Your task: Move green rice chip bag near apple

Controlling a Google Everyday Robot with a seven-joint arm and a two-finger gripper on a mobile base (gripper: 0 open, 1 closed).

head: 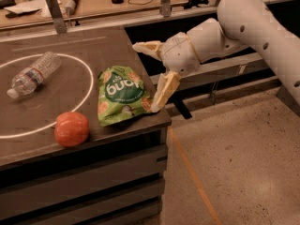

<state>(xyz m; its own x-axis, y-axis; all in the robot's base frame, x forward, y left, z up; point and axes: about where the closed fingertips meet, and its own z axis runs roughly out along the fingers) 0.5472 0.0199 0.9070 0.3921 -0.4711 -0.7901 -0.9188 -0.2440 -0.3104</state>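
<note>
The green rice chip bag (121, 95) lies flat on the dark table near its front right corner. The apple (71, 129), orange-red and round, sits a little to the bag's left near the front edge. My gripper (150, 76) hovers just right of the bag with its jaws wide open and empty. One finger (146, 48) points left above the bag's far end. The other finger (161, 93) hangs down by the bag's right edge at the table's side.
A clear plastic water bottle (32, 75) lies on its side inside a white painted circle (86, 95) at the left. The table's right edge (159, 111) drops to the floor. A cluttered bench (84, 3) stands behind.
</note>
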